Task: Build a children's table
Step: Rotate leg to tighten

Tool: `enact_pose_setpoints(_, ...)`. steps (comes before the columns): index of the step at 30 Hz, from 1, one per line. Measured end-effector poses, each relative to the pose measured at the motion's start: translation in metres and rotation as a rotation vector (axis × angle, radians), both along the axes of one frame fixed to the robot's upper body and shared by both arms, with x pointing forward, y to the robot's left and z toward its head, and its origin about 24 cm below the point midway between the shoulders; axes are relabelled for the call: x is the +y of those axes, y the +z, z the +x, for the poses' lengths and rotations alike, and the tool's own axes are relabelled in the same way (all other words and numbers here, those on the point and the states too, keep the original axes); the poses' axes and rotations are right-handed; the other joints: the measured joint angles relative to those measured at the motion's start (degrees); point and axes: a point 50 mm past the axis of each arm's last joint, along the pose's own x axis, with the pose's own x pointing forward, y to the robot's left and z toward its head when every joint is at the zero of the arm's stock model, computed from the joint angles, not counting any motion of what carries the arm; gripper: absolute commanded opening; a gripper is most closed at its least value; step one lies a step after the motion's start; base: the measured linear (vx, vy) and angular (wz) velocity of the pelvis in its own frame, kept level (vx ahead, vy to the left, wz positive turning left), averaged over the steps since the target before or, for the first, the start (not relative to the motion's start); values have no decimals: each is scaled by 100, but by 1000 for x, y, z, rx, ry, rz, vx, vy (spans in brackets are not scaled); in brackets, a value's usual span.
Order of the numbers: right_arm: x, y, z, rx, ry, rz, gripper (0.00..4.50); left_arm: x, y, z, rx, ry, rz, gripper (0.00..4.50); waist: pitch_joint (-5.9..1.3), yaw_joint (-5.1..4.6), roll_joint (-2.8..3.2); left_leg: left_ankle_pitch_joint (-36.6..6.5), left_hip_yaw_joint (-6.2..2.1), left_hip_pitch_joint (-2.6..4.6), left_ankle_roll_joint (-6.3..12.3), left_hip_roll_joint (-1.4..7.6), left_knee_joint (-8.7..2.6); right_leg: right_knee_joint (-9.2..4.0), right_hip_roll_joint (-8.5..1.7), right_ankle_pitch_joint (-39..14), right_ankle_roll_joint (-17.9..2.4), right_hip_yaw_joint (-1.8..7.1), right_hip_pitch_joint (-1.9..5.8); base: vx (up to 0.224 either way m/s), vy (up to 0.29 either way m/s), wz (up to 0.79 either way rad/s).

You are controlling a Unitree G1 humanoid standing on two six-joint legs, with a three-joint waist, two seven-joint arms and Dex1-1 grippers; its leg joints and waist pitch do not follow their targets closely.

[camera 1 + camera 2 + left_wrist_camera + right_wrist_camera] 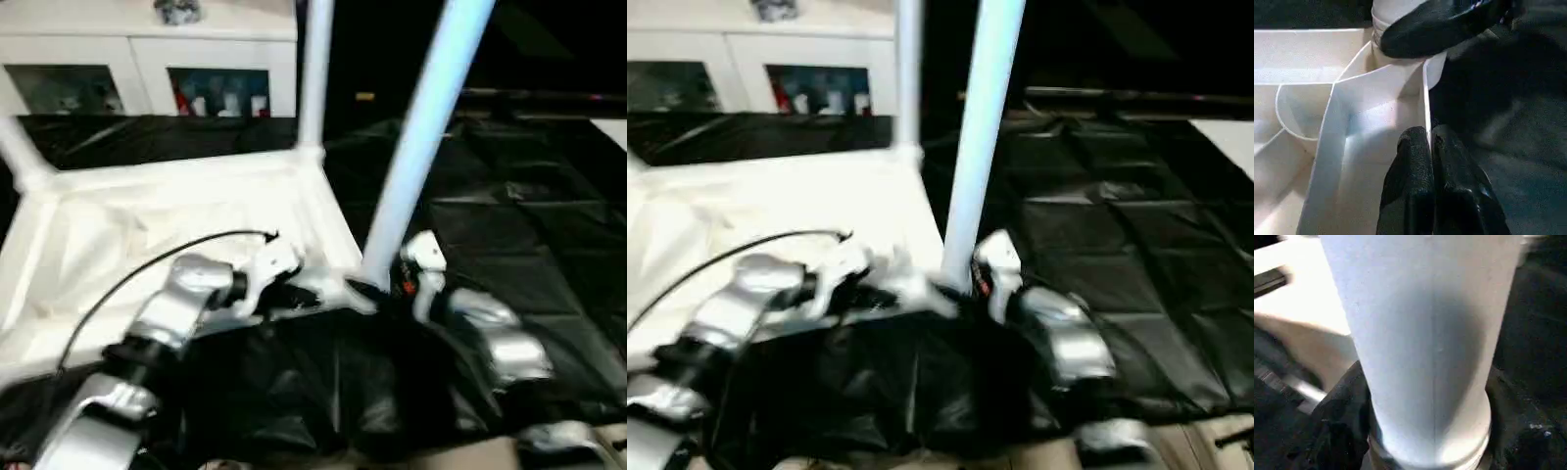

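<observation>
Leg (416, 147) within right gripper (377, 286)

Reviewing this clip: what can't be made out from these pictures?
- Tops of the near leg and far leg: cut off by the head views' upper edge.
- How deep the near leg sits in its corner socket: hidden by the right tool.
- Tabletop's near edge: behind the left forearm and blurred.
- Cabinet contents: blurred.
</observation>
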Motion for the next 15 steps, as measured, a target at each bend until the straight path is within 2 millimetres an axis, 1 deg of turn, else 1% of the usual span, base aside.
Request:
enact_pose_setpoints(3, 5, 0, 6, -11, -122, -10, 272, -10, 0, 5, -7, 55, -10, 0, -3, -4, 5, 0, 1, -1, 0, -2, 0, -3, 0, 1, -2, 2, 2, 0, 0, 0)
enact_pose_setpoints(5, 6, 0, 7, -18, -153, -19, 272, -14, -1, 6, -6, 74, -16, 0, -11, -3, 15, 0, 1, 0, 0, -3, 2, -4, 0, 2, -3, 4, 6, 0, 0, 0)
enact_pose_setpoints(6, 5, 0, 7, -22, -153, -21, 328, -15, -1, 6, -3, 74, -16, 0, -15, -2, 22, 0, 1, 0, 1, -4, 1, -5, -1, 2, -3, 5, 6, 0, 0, 0)
enact_pose_setpoints(7, 5, 0, 7, -24, -153, -21, 328, -15, -1, 5, -1, 73, -15, 0, -18, -2, 27, 0, 2, 0, 1, -5, 0, -6, -1, 2, -3, 5, 6, 0, 0, 0)
enact_pose_setpoints(8, 5, 0, 7, -25, -149, -24, 342, -16, -2, 5, -1, 70, -14, 0, -19, -1, 29, 0, 1, 0, 1, -5, -1, -5, -1, 2, -4, 4, 6, 0, 0, 0)
enact_pose_setpoints(10, 6, 0, 6, -26, -133, -24, 346, -16, -2, 5, 1, 66, -14, 0, -19, -3, 29, 0, 0, -1, 1, -5, -2, -5, -1, 3, -5, 2, 6, 0, 0, 0)
enact_pose_setpoints(11, 4, 0, 6, -29, -113, -31, 357, -16, -1, 5, 3, 57, -15, 0, -20, -3, 30, 0, 0, -1, 1, -5, -2, -5, -1, 3, -5, 2, 6, 0, 0, 0)
enact_pose_setpoints(12, 1, 1, 5, -34, -79, -46, 379, -15, -1, 4, 3, 45, -14, 0, -20, -2, 30, 0, 0, -3, 1, -5, -2, -6, -1, 4, -6, 2, 6, 0, 0, 0)
enact_pose_setpoints(15, -3, 3, 1, -38, 17, -64, 383, -11, -1, 2, 7, 19, -14, 0, -19, -2, 31, 0, -2, -5, 1, -2, -6, -5, 0, 12, -21, -2, 3, 0, 0, 0)
